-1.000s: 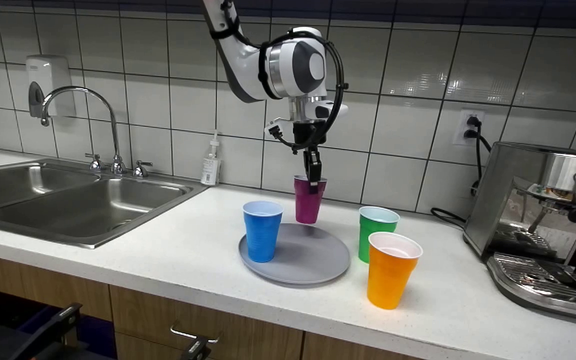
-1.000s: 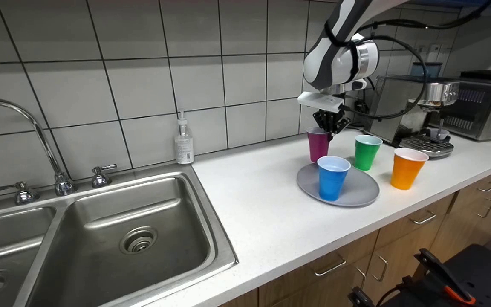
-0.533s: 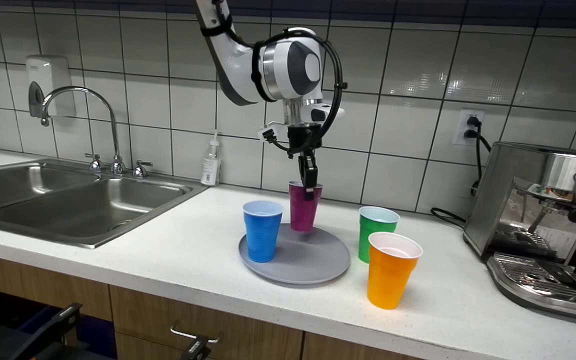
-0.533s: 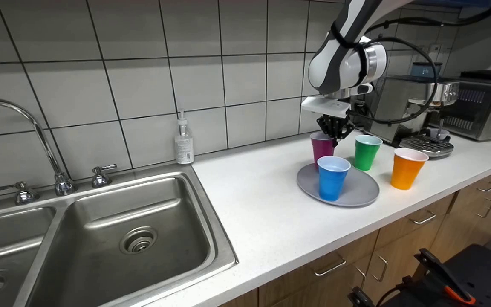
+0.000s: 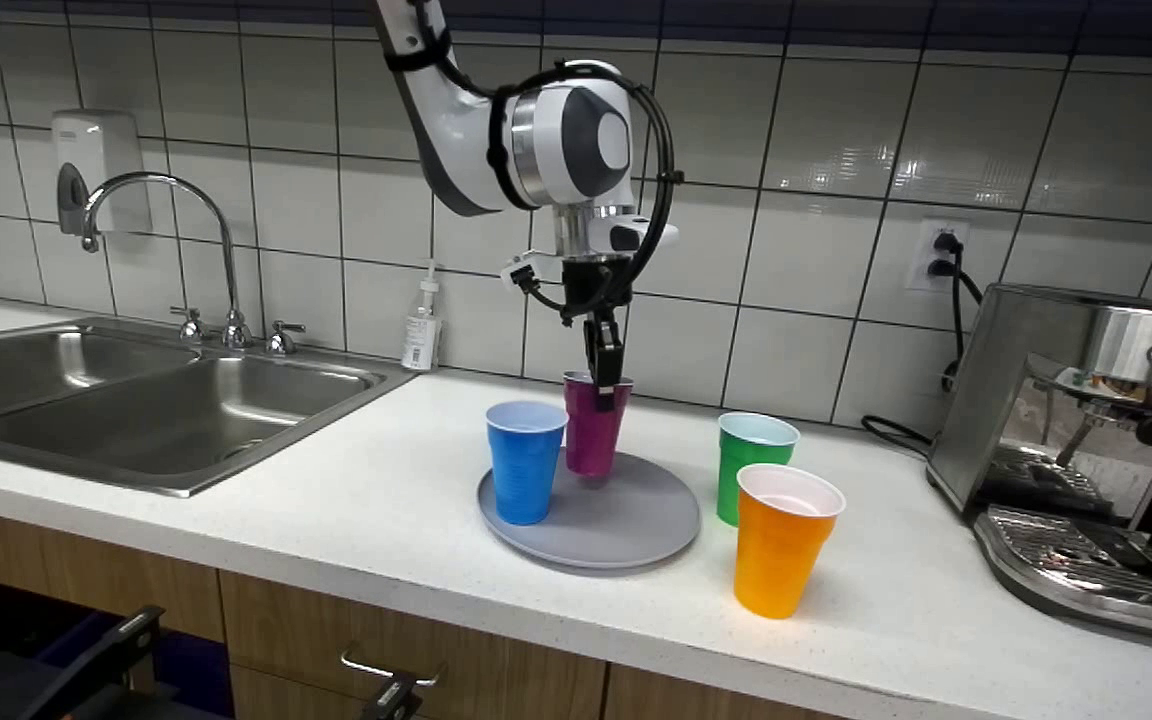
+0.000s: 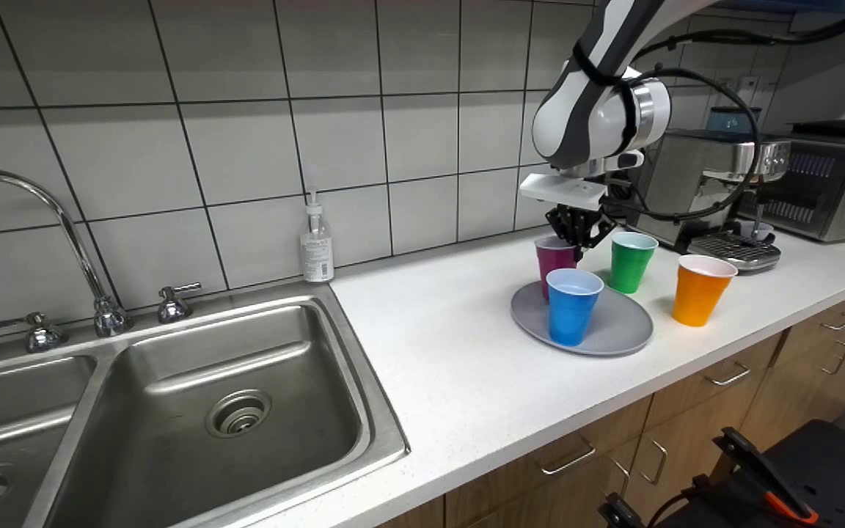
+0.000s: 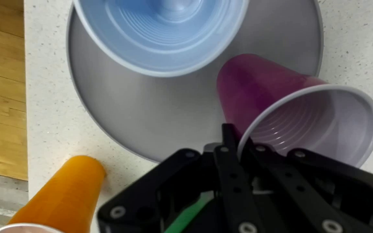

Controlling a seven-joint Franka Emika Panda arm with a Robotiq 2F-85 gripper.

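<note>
A tapered magenta plastic cup (image 7: 257, 84) with a pale inside is held by the black two-finger gripper (image 7: 240, 140). The jaws pinch its wall at the rim, one finger inside the mouth and the other against the outer side. The cup is close to upright, mouth up, its body reaching down from the jaws and its base over a flat, round grey plate (image 5: 626, 525); whether base and plate touch cannot be told.

On that plate, from the jaws toward the double-basin stainless steel sink (image 6: 166, 455), a tapered blue plastic cup (image 5: 526, 470) with a light blue inside stands upright, near the magenta one. To the opposite side of the jaws, past the plate's edge, stand a tapered green plastic cup (image 5: 754, 455) with a pale inside and, near it, a tapered orange plastic cup (image 5: 784, 550) with a white rim. Both are upright on the speckled white countertop (image 5: 376, 490).

Above the jaws is the white and grey robot arm (image 5: 566, 140), and behind them a wall of glossy white tiles (image 5: 691, 340). A boxy silver metal espresso machine (image 5: 1066, 440) sits well apart from the jaws, beyond the green and orange cups; toward the sink, a clear pump bottle (image 6: 317, 253) with a white label stands by the wall.
</note>
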